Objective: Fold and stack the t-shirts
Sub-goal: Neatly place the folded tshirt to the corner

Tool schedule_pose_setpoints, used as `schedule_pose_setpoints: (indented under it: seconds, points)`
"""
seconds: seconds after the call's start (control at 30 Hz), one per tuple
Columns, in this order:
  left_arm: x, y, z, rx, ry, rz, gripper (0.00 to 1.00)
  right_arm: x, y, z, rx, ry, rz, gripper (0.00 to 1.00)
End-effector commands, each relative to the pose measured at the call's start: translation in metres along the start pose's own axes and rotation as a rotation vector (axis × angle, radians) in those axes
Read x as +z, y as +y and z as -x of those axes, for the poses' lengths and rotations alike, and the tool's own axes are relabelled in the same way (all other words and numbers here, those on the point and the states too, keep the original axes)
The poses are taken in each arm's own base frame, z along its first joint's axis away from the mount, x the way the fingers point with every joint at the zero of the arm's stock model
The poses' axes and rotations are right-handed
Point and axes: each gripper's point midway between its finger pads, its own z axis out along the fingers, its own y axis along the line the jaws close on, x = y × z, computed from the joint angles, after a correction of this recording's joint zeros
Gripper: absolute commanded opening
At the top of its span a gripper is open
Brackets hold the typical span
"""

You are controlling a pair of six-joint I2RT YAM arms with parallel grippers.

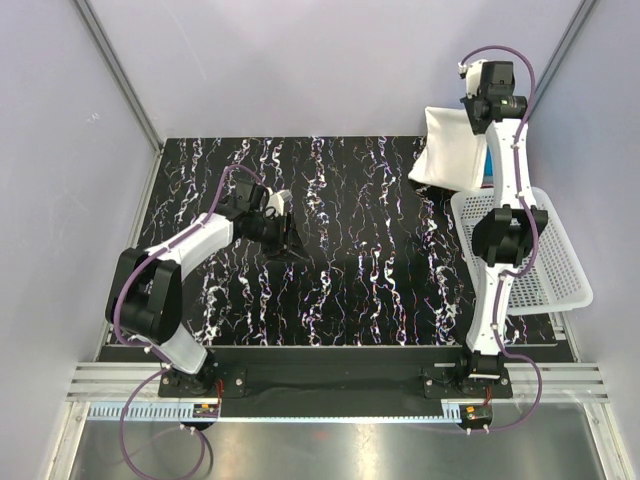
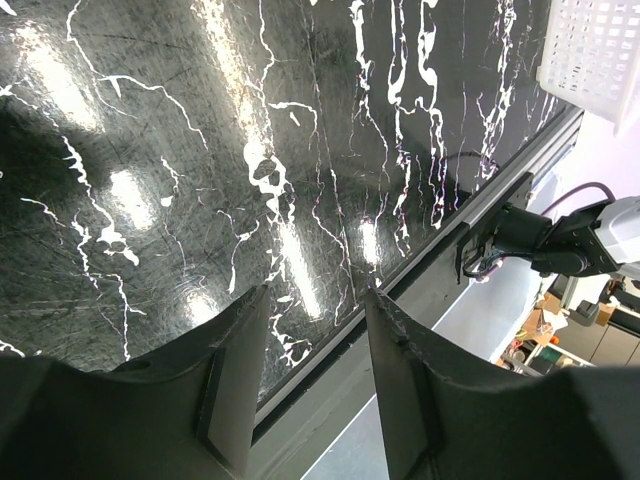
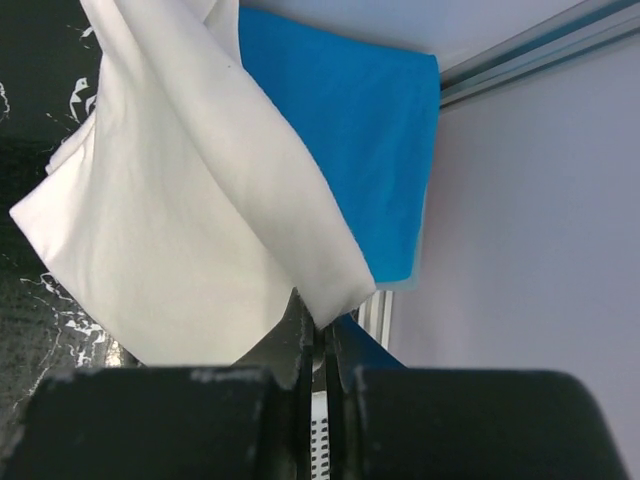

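One black marble table fills your top view. White basket sits at its right edge. White tee hangs lifted at far right corner, above the basket's far end. Blue tee lies flat behind it, by the wall. R gripper is pinched tight on white tee's edge. L gripper hangs over table left-center w/ jaws apart, holding nothing.

The left arm folds at the elbow, the left claw tipped downward, jaws parted around nothing. The right arm stretches far forward, the right claw clamped on a white cloth t-shirt.
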Motion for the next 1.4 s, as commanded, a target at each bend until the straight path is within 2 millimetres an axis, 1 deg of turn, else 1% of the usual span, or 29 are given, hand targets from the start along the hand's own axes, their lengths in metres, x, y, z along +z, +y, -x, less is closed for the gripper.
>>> schedule_pose_setpoints:
  seconds: [0.0, 0.07, 0.13, 0.23, 0.33, 0.4, 0.47, 0.63, 0.77, 0.87, 0.97, 1.03, 1.07, 1.13, 1.17, 1.2, 1.23, 1.27, 1.33, 1.37]
  points:
    - [-0.009, -0.02, 0.005, 0.053, -0.036, -0.069, 0.48, -0.069, -0.054, 0.063, -0.001, -0.231, -0.108, 0.0]
    - [-0.01, -0.021, 0.005, 0.056, -0.036, -0.074, 0.48, -0.07, -0.053, 0.066, -0.022, -0.244, -0.097, 0.0]
    - [-0.01, -0.022, 0.005, 0.055, -0.034, -0.078, 0.48, -0.074, -0.053, 0.074, -0.032, -0.28, -0.092, 0.0]
    - [-0.011, -0.024, 0.004, 0.058, -0.036, -0.087, 0.48, -0.069, -0.049, 0.087, -0.06, -0.343, -0.066, 0.0]
    - [-0.013, -0.024, 0.004, 0.064, -0.042, -0.08, 0.48, -0.062, -0.051, 0.092, -0.09, -0.357, -0.078, 0.0]
    - [-0.013, -0.023, 0.004, 0.064, -0.042, -0.074, 0.48, -0.058, -0.052, 0.091, -0.099, -0.356, -0.085, 0.0]
    - [-0.012, -0.023, 0.004, 0.064, -0.041, -0.076, 0.48, -0.057, -0.051, 0.091, -0.109, -0.358, -0.075, 0.0]
    - [-0.012, -0.024, 0.004, 0.061, -0.039, -0.079, 0.48, -0.045, -0.05, 0.074, -0.096, -0.305, -0.061, 0.0]
    - [-0.011, -0.022, 0.004, 0.057, -0.034, -0.077, 0.48, -0.039, -0.069, 0.066, -0.071, -0.299, -0.087, 0.0]
    - [-0.01, -0.021, 0.004, 0.054, -0.033, -0.075, 0.48, -0.03, -0.082, 0.063, -0.073, -0.305, -0.104, 0.0]
    - [-0.008, -0.019, 0.004, 0.048, -0.028, -0.071, 0.48, -0.014, -0.097, 0.058, -0.06, -0.319, -0.125, 0.0]
    - [-0.005, -0.016, 0.003, 0.042, -0.02, -0.066, 0.48, -0.007, -0.1, 0.057, -0.073, -0.328, -0.129, 0.0]
    - [-0.005, -0.015, 0.003, 0.043, -0.02, -0.066, 0.48, 0.004, -0.099, 0.056, -0.084, -0.327, -0.135, 0.0]
    - [-0.003, -0.013, 0.003, 0.04, -0.016, -0.058, 0.48, 0.014, -0.101, 0.054, -0.102, -0.329, -0.143, 0.0]
    - [-0.002, -0.012, 0.004, 0.037, -0.014, -0.055, 0.48, 0.015, -0.108, 0.058, -0.101, -0.352, -0.162, 0.0]
    - [-0.001, -0.011, 0.003, 0.035, -0.009, -0.055, 0.48, 0.024, -0.107, 0.055, -0.106, -0.351, -0.159, 0.0]
    - [0.0, -0.01, 0.004, 0.033, -0.008, -0.052, 0.48, 0.028, -0.108, 0.056, -0.11, -0.363, -0.154, 0.0]
    - [0.001, -0.01, 0.004, 0.032, -0.006, -0.05, 0.48, 0.032, -0.115, 0.058, -0.105, -0.387, -0.179, 0.0]
    - [0.002, -0.008, 0.004, 0.031, -0.005, -0.046, 0.48, 0.037, -0.12, 0.062, -0.107, -0.426, -0.179, 0.0]
    - [0.002, -0.008, 0.005, 0.03, -0.005, -0.045, 0.48, 0.041, -0.128, 0.062, -0.107, -0.442, -0.202, 0.0]
